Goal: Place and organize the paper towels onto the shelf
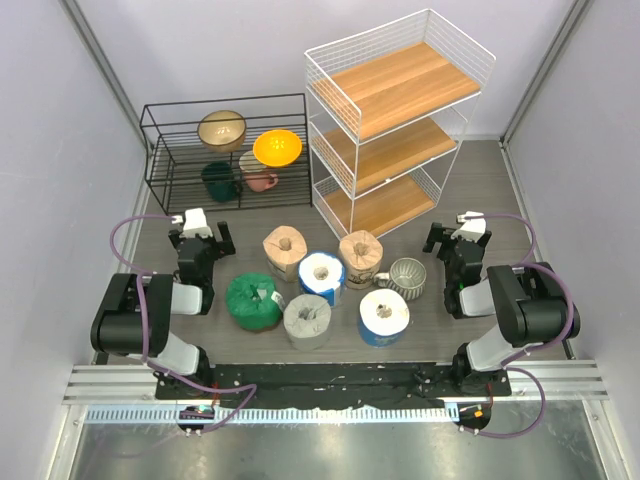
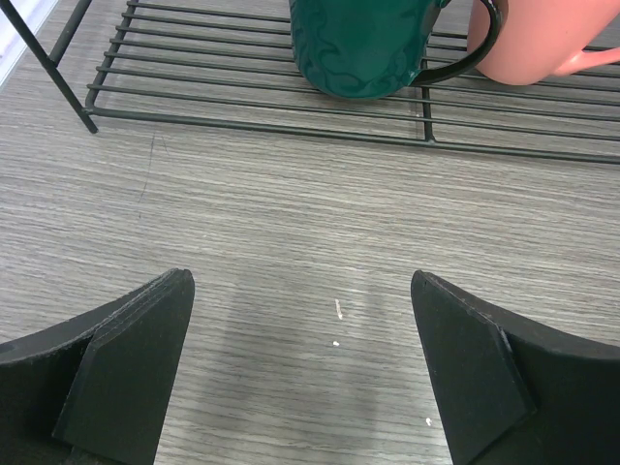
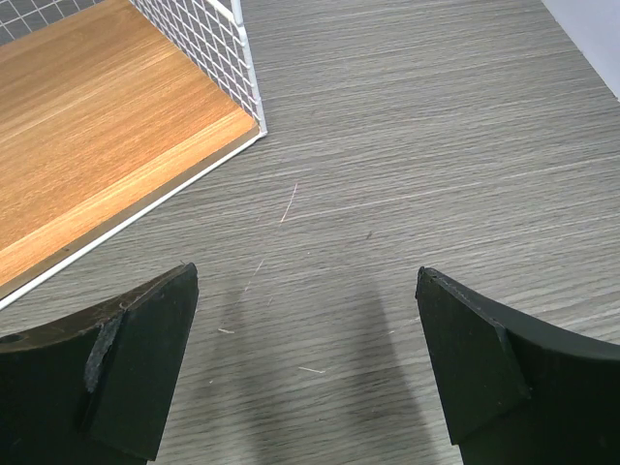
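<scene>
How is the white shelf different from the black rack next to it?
The white shelf is tall, and the black rack is low. The shelf has three wooden boards, while the rack is all wire. The shelf's boards are bare, but the rack holds two bowls and two mugs. Both are wire frames standing at the back of the table.

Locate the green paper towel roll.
In the top external view, the green roll stands leftmost in the cluster on the table, beside the grey roll, nearest the left gripper.
</scene>
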You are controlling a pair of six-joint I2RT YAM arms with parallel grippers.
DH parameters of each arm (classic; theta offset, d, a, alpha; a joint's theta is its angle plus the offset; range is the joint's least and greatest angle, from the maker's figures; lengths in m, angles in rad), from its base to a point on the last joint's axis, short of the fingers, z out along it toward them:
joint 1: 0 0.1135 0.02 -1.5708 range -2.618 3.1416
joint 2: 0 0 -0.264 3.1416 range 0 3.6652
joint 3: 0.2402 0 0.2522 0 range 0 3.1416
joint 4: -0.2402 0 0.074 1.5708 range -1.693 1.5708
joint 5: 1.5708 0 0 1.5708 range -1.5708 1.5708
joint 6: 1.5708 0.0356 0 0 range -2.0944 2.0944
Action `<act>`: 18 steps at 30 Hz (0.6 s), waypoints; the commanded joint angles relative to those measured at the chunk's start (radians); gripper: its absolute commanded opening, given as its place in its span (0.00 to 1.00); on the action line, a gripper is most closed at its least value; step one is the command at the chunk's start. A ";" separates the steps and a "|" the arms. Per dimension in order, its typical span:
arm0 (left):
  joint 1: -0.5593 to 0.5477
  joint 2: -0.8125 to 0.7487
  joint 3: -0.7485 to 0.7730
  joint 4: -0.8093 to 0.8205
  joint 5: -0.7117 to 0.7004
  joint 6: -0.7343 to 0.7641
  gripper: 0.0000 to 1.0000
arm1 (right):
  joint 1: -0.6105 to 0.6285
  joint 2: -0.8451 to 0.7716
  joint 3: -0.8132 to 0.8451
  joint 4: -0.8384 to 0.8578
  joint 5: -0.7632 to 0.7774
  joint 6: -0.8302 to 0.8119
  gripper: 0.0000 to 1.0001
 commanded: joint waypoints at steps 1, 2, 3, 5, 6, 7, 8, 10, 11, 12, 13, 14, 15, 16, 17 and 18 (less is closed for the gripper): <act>0.000 -0.017 0.022 0.026 0.005 0.013 1.00 | -0.003 -0.009 0.020 0.039 0.007 0.001 1.00; 0.000 -0.017 0.022 0.026 0.003 0.013 1.00 | -0.003 -0.009 0.020 0.036 0.011 0.006 1.00; 0.000 -0.017 0.022 0.026 0.005 0.013 1.00 | -0.006 -0.009 0.020 0.036 0.011 0.006 1.00; 0.000 -0.017 0.022 0.026 0.003 0.013 1.00 | -0.006 -0.011 0.017 0.040 0.019 0.006 1.00; 0.000 -0.017 0.020 0.026 0.003 0.013 1.00 | -0.006 -0.011 0.015 0.042 0.020 0.006 1.00; 0.001 -0.017 0.022 0.026 0.005 0.013 1.00 | -0.005 -0.014 0.014 0.043 0.023 0.009 1.00; 0.001 -0.014 0.022 0.026 0.003 0.013 1.00 | -0.005 -0.017 0.017 0.039 0.030 0.010 1.00; 0.000 -0.017 0.021 0.036 0.005 0.015 1.00 | -0.005 -0.070 0.032 -0.028 0.059 0.021 1.00; 0.000 -0.045 0.008 0.052 0.023 0.030 1.00 | -0.005 -0.098 0.040 -0.068 0.071 0.026 1.00; 0.000 -0.075 0.001 0.040 0.090 0.045 1.00 | -0.005 -0.127 0.050 -0.114 0.124 0.045 1.00; 0.000 -0.103 0.014 0.014 0.085 0.044 1.00 | -0.005 -0.159 0.076 -0.200 0.150 0.056 1.00; 0.000 -0.135 0.033 -0.115 0.076 0.036 1.00 | -0.005 -0.219 0.089 -0.241 0.174 0.064 1.00; 0.000 -0.208 0.049 -0.173 0.060 0.027 1.00 | -0.005 -0.259 0.098 -0.281 0.177 0.069 1.00; 0.000 -0.238 0.080 -0.222 0.025 0.021 1.00 | -0.003 -0.296 0.110 -0.315 0.174 0.072 1.00; 0.000 -0.273 0.089 -0.286 0.004 -0.006 1.00 | -0.005 -0.369 0.115 -0.364 0.174 0.075 1.00; -0.002 -0.327 0.100 -0.319 -0.015 -0.023 1.00 | -0.005 -0.403 0.119 -0.384 0.174 0.081 1.00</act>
